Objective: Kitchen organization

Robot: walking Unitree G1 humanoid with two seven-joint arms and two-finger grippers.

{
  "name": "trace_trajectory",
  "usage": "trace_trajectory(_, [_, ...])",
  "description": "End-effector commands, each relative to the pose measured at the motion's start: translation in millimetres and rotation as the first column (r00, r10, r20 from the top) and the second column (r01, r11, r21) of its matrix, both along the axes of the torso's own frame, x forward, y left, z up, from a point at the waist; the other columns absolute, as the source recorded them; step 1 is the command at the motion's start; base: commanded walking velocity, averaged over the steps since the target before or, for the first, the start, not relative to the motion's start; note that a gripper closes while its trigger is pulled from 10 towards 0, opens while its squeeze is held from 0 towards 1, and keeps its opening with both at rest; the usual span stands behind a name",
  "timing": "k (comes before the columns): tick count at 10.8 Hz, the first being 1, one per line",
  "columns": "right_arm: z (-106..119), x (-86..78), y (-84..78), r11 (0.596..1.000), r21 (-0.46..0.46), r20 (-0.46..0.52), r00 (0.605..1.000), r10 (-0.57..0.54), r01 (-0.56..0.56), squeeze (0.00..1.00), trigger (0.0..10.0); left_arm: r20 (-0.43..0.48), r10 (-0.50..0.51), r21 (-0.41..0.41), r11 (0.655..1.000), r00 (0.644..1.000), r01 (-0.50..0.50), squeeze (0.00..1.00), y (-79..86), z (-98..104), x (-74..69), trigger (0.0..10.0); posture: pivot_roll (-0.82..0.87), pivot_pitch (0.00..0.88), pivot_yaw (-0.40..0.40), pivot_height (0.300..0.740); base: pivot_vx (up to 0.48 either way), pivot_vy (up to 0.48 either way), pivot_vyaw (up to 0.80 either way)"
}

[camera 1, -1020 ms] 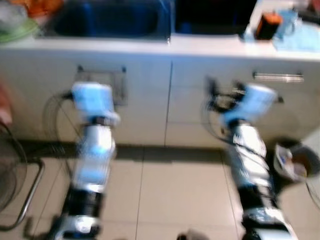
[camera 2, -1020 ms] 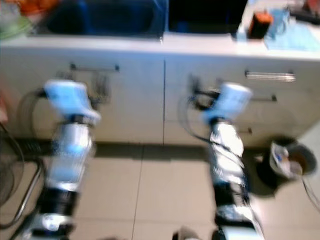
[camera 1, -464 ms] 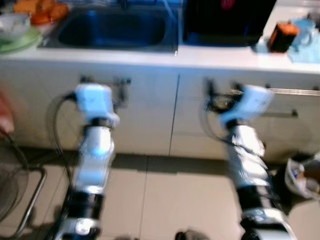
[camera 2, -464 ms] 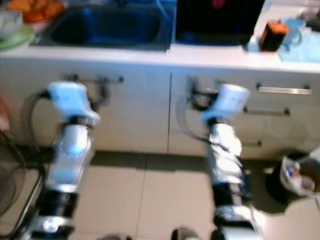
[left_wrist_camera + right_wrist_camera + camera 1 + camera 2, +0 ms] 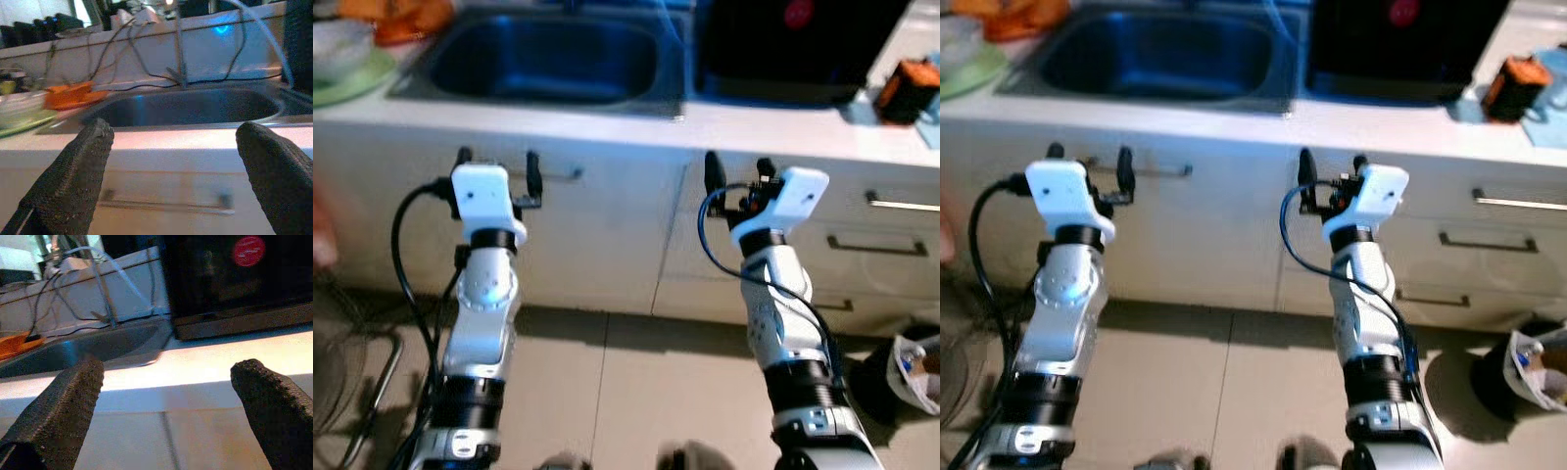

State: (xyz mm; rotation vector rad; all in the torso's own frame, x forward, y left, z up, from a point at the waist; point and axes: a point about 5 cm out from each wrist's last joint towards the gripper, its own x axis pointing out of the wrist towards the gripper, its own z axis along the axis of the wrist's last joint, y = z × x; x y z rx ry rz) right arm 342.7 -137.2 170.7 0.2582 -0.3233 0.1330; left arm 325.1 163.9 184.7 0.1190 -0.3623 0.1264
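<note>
White counter edge [image 5: 607, 116] just beyond both spread, empty grippers' fingers [image 5: 83, 161].

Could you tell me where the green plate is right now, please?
The green plate sits on the counter's far left in the head views, left of the sink, beside orange items.

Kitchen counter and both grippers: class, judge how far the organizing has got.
Nothing looks done. Left gripper and right gripper hover open and empty before the cabinet fronts, below the sink. The orange object and green plate remain on the counter, unhandled.
</note>
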Motion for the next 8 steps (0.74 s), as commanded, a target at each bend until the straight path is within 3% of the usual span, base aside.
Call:
trace_trajectory(1, [-1.6,-1.0,-8.8,1.0,0.008,-0.01,1.0,-0.026,0.026,0.0,10.0,0.009,-0.012,0.0,1.0,1.0,0.012,0.0,-5.6,2.9,-0.3,10.0,0.03,0.146,-0.003,0.74,0.424,0.0,0.0])
trace_trajectory(8, [-3.5,-0.1,-3.0,1.0,0.02,-0.018,1.0,-0.014,0.015,0.0,10.0,0.009,-0.002,0.011,1.0,1.0,0.002,0.0,-0.1,5.3,-0.1,10.0,0.04,0.144,0.005,0.74,0.422,0.0,0.0])
